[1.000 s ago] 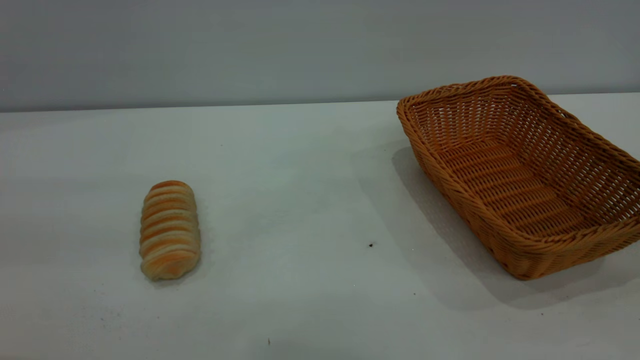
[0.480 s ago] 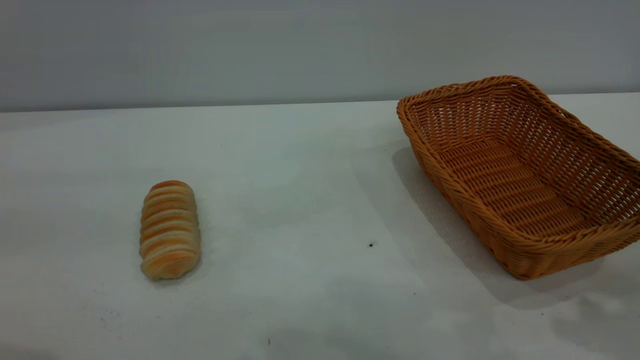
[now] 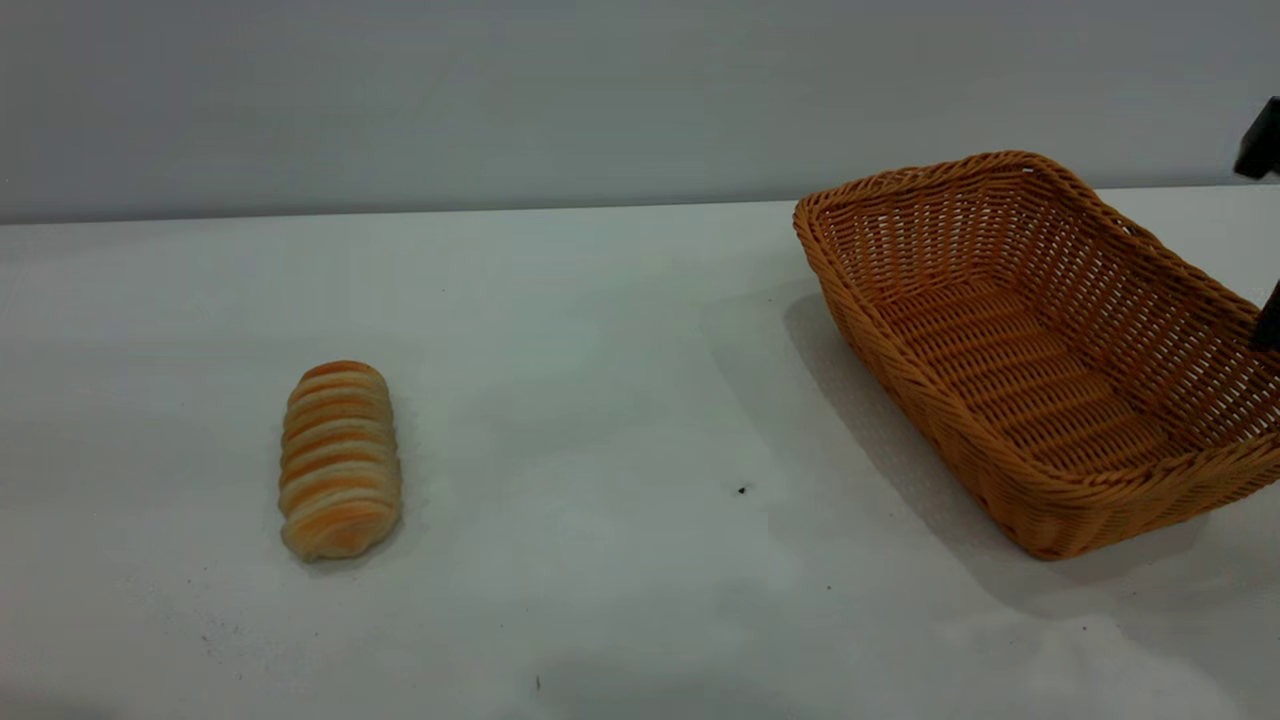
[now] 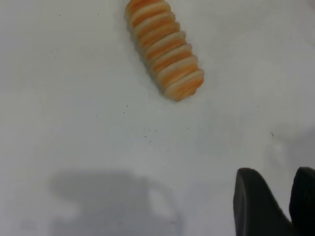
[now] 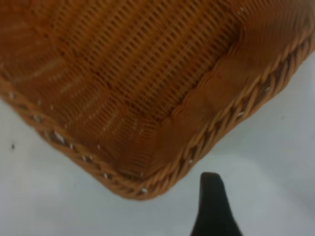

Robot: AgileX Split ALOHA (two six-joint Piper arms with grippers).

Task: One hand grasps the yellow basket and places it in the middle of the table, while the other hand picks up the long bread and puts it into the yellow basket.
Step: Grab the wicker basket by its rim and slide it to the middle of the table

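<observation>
Exterior view, operator ref.: you see the yellow basket (image 3: 1040, 350) at the right side of the white surface (image 3: 600, 350), resting flat, set at an angle, open top up, nothing inside. The long bread (image 3: 340, 460) lies at the left side of the surface, well apart from the basket, long axis running front-to-back. Two dark parts of the right gripper (image 3: 1262, 240) show at the right frame edge, above and beside the basket's far-right rim; contact w/ the rim cannot be told. Right wrist view: you look down on one corner of the basket (image 5: 147, 83), braided rim and flared wall visible, w/ one dark fingertip (image 5: 212, 206) over the bare surface (image 5: 275, 162) just outside that corner, not touching it. Only one finger shows, but right jaws state: open. Left wrist view: the bread (image 4: 165, 49) lies on the surface (image 4: 74, 123), well apart from the left gripper (image 4: 288, 206); its two dark fingertips stand close together w/ a narrow gap, nothing between them; released or clenched cannot be told.
</observation>
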